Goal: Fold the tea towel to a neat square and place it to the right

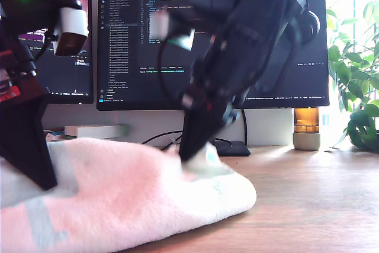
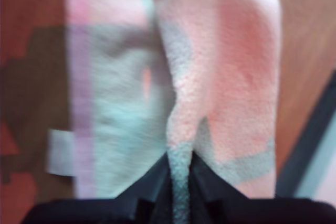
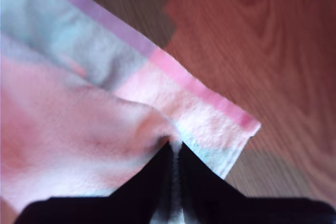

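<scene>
On the wooden desk [image 1: 308,205], seen from the exterior view, the tea towel [image 1: 118,199] is lying in a soft mound toward that view's left, in front of the monitor [image 1: 142,45]. One dark arm is reaching down at the middle of the view, its tip pressing into the cloth near the mound's edge, while another arm is standing at the view's left edge. From this view alone I am not telling which arm is which. A plant [image 1: 355,87] is sitting well apart at the view's right.

Looking along my first gripper [image 2: 180,169], the jaws are pinching a raised ridge of the tea towel [image 2: 226,77], a narrow strip of pile showing between them. The rest of the cloth is spreading away from the jaws in pink and mint patches over the desk.

Looking along my second gripper [image 3: 176,153], the jaws are likewise clamping a bunched fold of the tea towel [image 3: 79,124]. A flat layer with its pink and lilac hem is lying just beyond the pinch, its corner resting on bare wood.

Judging from this, folding is under way: both pinches are secure and cloth seems doubled over, but no neat square is showing yet, and the placing aside is not yet done.
</scene>
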